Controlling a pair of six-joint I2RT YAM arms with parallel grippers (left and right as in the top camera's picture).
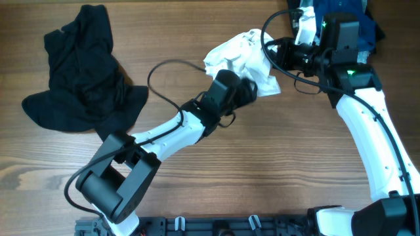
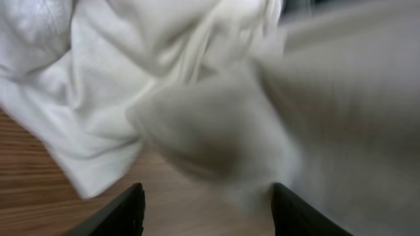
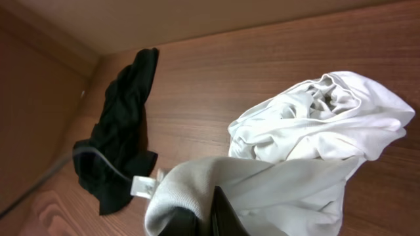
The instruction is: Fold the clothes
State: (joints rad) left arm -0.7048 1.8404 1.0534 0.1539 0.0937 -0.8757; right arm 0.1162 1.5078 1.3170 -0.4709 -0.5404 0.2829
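**Folding hardly begun: white shirt bunched between the pincers, black garment untouched**

The right pincer (image 1: 283, 58) was clenched on an edge of the white T-shirt (image 1: 243, 62), and in its wrist view a ribbed hem bunched over its finger. The left pincer (image 2: 207, 200) stood released. Bare wood showed between its parted fingers and blurred white cloth lay just ahead, with nothing clearly gripped. The shirt lay in a crumpled heap between the two pincers, not spread flat, and no fold had been made. Well beyond the left pincer, on the side away from the shirt, the black garment (image 1: 82, 72) sat rumpled on the table (image 1: 216, 170), apart from both arms. In my judgement, both garments needed flattening and folding, so nearly all the work was left. A small white fitting on the end of a cable showed just beside the hem near the right pincer. No writing could be read on it, and no brand showed anywhere.
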